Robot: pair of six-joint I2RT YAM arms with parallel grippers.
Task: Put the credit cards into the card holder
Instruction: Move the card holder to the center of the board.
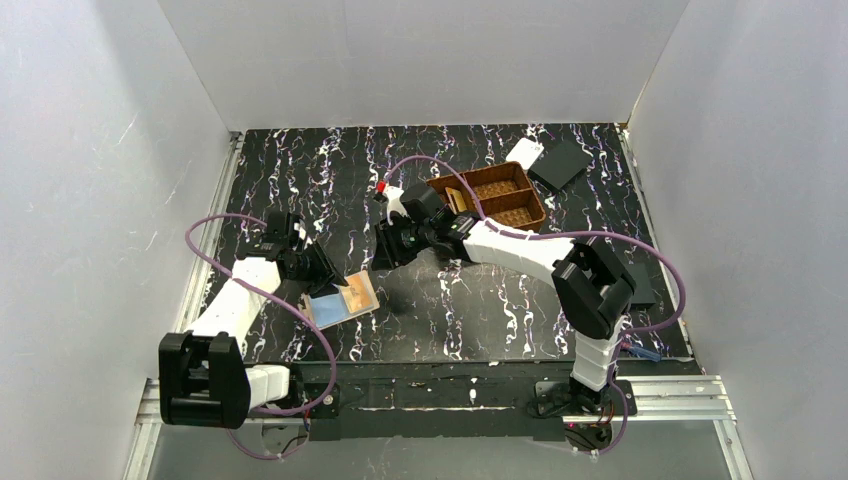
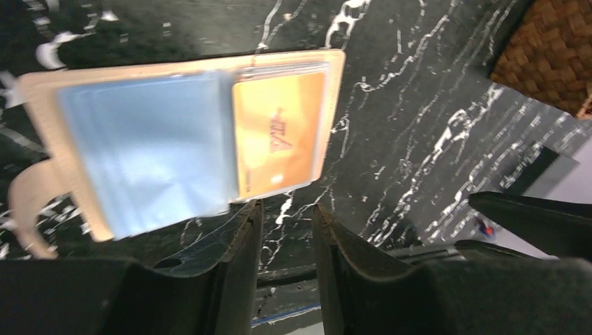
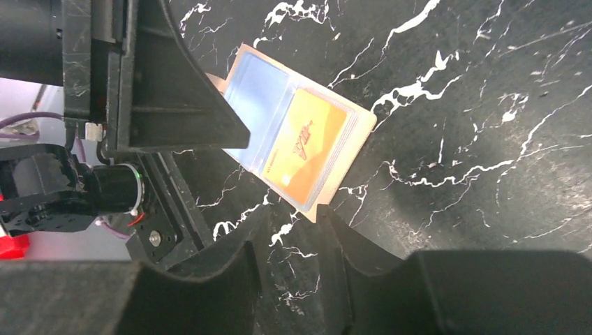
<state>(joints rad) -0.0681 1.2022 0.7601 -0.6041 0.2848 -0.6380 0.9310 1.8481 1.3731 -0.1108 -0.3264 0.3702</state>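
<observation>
The holder (image 1: 345,298) lies open and flat on the table (image 1: 450,300), towards the front left. One inner face is blue, and an orange card (image 2: 279,136) is tucked into the slot on the other. The left gripper (image 2: 286,209) hangs just off one edge of the holder, jaws a little apart with only marble showing between them. The right gripper (image 3: 292,230) sits just off the right end, by the orange card's corner, jaws likewise parted and empty. From what I can see, neither touches the holder.

I'd judge this card seated, and the step in hand to be closing in on the holder and its card. Done well, the right gripper comes in to the card while the left stays close at the holder, so no finger snags the tan flap or swings the holder round. The card looks square in its slot, though I can't tell how deep it goes.

Something golden (image 1: 456,198) shows in the basket (image 2: 551,49), likely another card. The right arm is nearer to it. The left could wait close by to pin the holder down.
</observation>
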